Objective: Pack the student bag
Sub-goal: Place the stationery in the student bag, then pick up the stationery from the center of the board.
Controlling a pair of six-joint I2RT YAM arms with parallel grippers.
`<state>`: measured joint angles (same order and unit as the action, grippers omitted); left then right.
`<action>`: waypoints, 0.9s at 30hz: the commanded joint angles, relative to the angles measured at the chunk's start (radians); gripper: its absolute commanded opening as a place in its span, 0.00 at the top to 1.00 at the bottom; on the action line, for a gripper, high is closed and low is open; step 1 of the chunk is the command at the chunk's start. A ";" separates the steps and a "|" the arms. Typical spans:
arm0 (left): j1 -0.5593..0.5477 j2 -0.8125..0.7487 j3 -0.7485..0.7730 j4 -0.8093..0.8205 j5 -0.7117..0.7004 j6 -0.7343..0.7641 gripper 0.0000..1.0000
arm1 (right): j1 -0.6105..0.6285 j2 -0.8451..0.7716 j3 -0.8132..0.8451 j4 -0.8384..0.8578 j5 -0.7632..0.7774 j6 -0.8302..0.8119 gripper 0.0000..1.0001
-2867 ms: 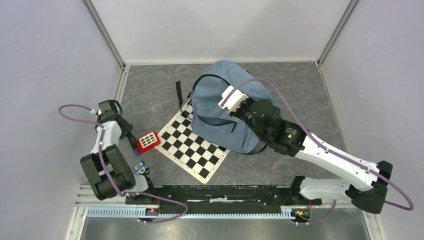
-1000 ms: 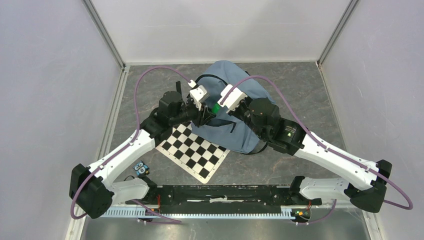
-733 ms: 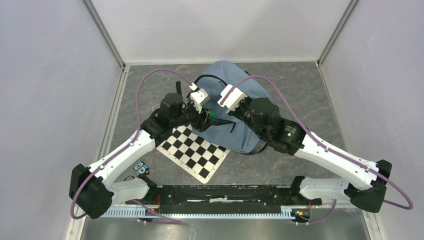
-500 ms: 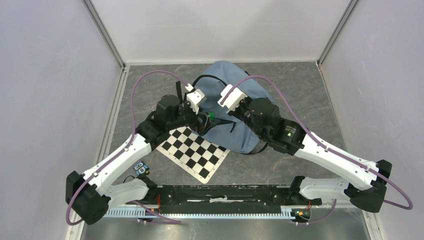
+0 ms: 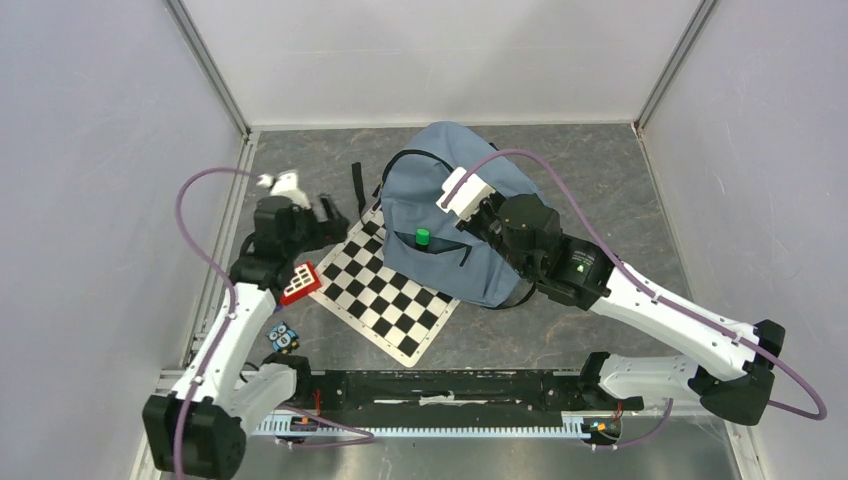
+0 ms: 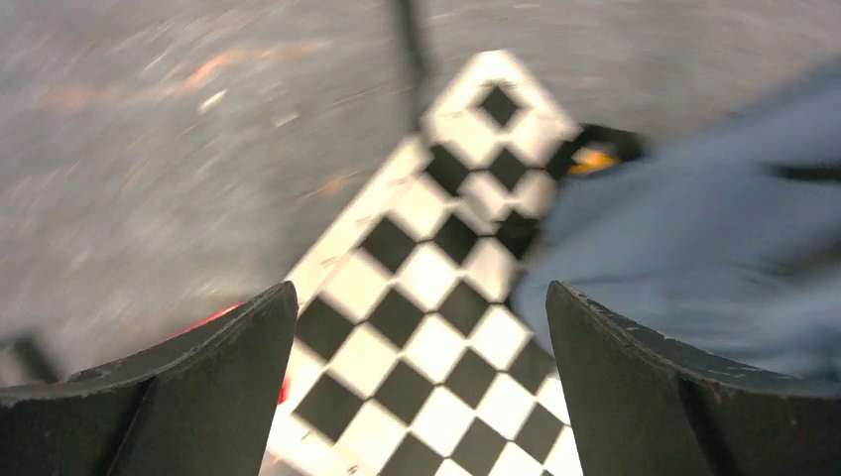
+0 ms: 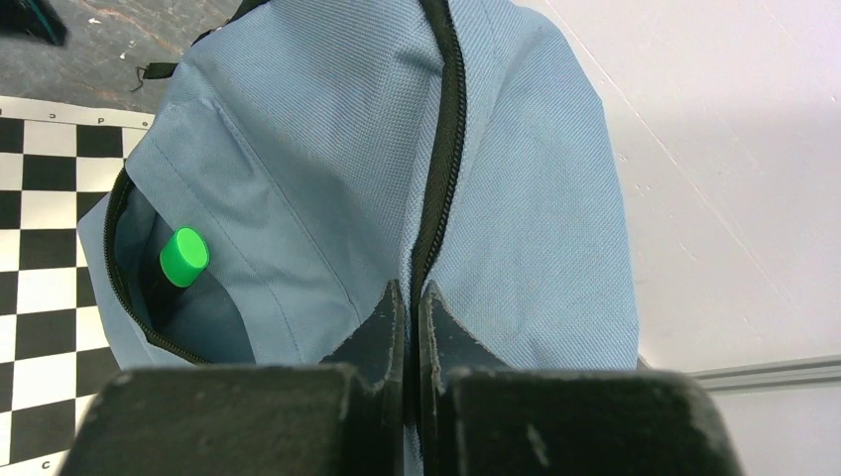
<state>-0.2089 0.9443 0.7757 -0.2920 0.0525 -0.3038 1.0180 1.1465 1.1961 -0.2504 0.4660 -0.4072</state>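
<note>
The student bag (image 5: 455, 190) is a grey-blue backpack lying at the back of the table, partly on a chessboard (image 5: 385, 290). Its front pocket gapes, and a green-capped item (image 5: 422, 237) pokes out of it. The right wrist view looks down at that green cap (image 7: 184, 256) inside the pocket of the student bag (image 7: 317, 149). My right gripper (image 7: 409, 294) is shut on the bag's black zip seam (image 7: 443, 149), and in the top view this right gripper (image 5: 470, 212) sits over the bag's middle. My left gripper (image 5: 336, 214) hangs open and empty left of the bag, over the chessboard (image 6: 426, 288) corner.
A red calculator-like block (image 5: 298, 283) lies at the chessboard's left corner, under my left forearm. A small owl-patterned item (image 5: 281, 337) sits near the left arm's base. A black strap (image 5: 357, 190) trails from the bag. Walls close in on three sides.
My left gripper has opened, left the green-capped item in the bag's pocket, and swung back to the left, away from the bag. The right gripper has held its grip unmoved.
</note>
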 commanded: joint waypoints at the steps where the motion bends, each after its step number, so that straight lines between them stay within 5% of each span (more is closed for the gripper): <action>1: 0.222 -0.014 -0.073 -0.123 -0.126 -0.212 0.00 | 0.005 -0.011 0.072 0.051 -0.050 0.026 0.99; 7: 0.557 0.028 -0.121 -0.192 -0.291 -0.353 0.00 | 0.005 0.005 0.101 0.026 -0.045 0.025 0.99; 11: 0.652 0.077 -0.127 -0.195 -0.353 -0.370 0.00 | 0.005 0.019 0.125 0.007 -0.053 0.020 0.98; 21: 0.672 0.335 -0.097 -0.161 -0.375 -0.322 0.28 | 0.005 0.019 0.152 -0.003 -0.053 0.011 0.99; 27: 0.653 0.405 -0.080 -0.141 -0.331 -0.285 0.30 | 0.006 0.010 0.158 -0.006 -0.055 0.011 0.99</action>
<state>0.4557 1.3235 0.6674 -0.4557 -0.2947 -0.6163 1.0164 1.1751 1.2903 -0.3386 0.4526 -0.3977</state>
